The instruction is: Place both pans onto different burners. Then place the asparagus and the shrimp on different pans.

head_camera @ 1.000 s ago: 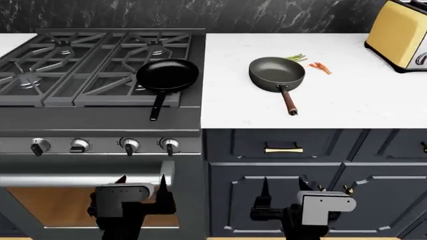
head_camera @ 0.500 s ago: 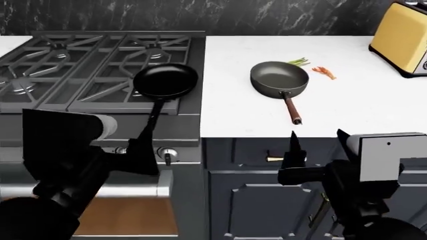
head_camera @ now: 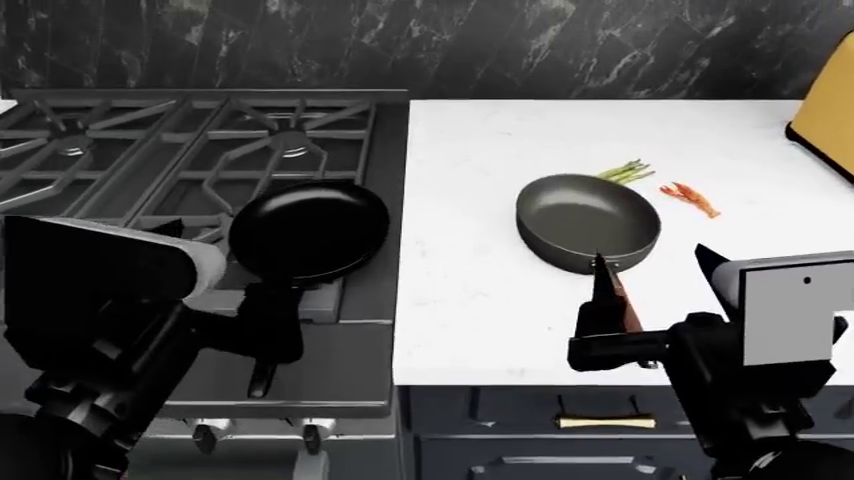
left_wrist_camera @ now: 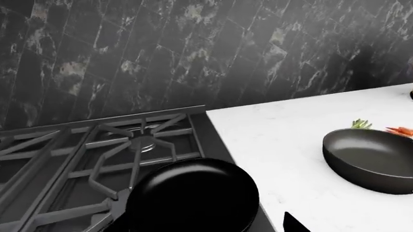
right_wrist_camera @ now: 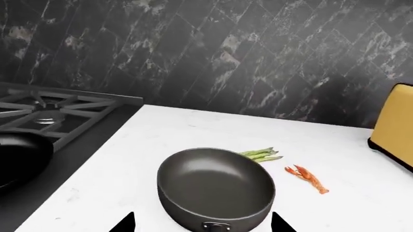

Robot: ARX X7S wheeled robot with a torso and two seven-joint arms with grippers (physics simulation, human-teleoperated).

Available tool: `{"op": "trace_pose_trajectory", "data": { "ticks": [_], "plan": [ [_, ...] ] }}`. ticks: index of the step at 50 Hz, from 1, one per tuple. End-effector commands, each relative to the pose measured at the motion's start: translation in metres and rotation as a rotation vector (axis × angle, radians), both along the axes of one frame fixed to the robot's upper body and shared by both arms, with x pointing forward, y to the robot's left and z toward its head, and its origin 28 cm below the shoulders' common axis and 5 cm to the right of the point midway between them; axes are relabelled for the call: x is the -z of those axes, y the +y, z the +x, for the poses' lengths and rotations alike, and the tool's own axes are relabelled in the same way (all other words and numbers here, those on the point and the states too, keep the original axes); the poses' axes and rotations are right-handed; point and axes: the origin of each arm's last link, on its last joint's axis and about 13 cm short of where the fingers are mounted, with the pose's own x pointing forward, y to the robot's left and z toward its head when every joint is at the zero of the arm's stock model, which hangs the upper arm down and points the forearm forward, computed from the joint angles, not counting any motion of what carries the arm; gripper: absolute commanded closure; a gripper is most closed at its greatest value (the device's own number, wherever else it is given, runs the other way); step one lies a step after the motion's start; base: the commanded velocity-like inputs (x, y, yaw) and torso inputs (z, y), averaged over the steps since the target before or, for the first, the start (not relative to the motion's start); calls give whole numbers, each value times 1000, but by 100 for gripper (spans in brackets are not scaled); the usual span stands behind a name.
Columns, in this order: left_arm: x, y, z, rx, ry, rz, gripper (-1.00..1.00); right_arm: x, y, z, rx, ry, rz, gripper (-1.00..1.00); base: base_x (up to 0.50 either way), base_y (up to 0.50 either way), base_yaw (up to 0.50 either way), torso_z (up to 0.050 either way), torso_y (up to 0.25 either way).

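the black skillet (head_camera: 310,232) already sits on the near right burner (head_camera: 200,240) of the stove, its thin handle pointing toward the robot, so the step in hand looks like the second pan: the grey pan (head_camera: 589,221) is on the white desk (head_camera: 467,160), well apart from any grate. the right claw (head_camera: 654,290) hangs just over the pan's reddish-brown handle (head_camera: 622,306), its 2 dark fingers spread and gripping nothing; the left claw (head_camera: 234,290) hovers near the skillet's handle, and whether it is open or closed cannot be told. the next move probably calls for lowering the right claw onto the wooden handle, closing, then lifting and carrying the pan to a free burner such as the far right one (head_camera: 287,140). the skillet is shallow, glossy and black; the grey pan is deeper, matte, with rounded walls. the grates are cast-iron bars radiating from round heads. the asparagus (head_camera: 625,172), thin green spears, lies just beside the pan's far rim, and the curled orange shrimp (head_camera: 690,197) lies near it on the desk.
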Motion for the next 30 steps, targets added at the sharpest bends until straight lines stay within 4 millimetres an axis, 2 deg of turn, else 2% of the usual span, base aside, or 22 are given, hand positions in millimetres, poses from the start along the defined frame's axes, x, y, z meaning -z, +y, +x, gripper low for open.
{"op": "trace_pose_trajectory", "data": {
  "ticks": [1,6,15,18,24,30],
  "plan": [
    [1,1,-1,-6,-7,11,-100,-7,-2,5,17,28,-20,-100,0,0,0,0,0],
    [2,1,-1,-10,-4,12,-100,-11,-1,10,21,104,-81,-100,0,0,0,0,3],
    [-2,2,-1,-24,-23,6,-100,-23,-1,36,22,259,-62,-100,0,0,0,0,0],
    [-9,2,-1,-27,-26,5,-100,-20,-1,42,23,287,-46,-100,0,0,0,0,0],
    [-1,2,-4,-21,-17,-12,-100,-12,0,46,21,322,-18,-100,0,0,0,0,0],
    [-4,2,-5,-18,-16,-16,-100,-5,1,52,16,345,2,-100,0,0,0,0,0]
  ]
}}
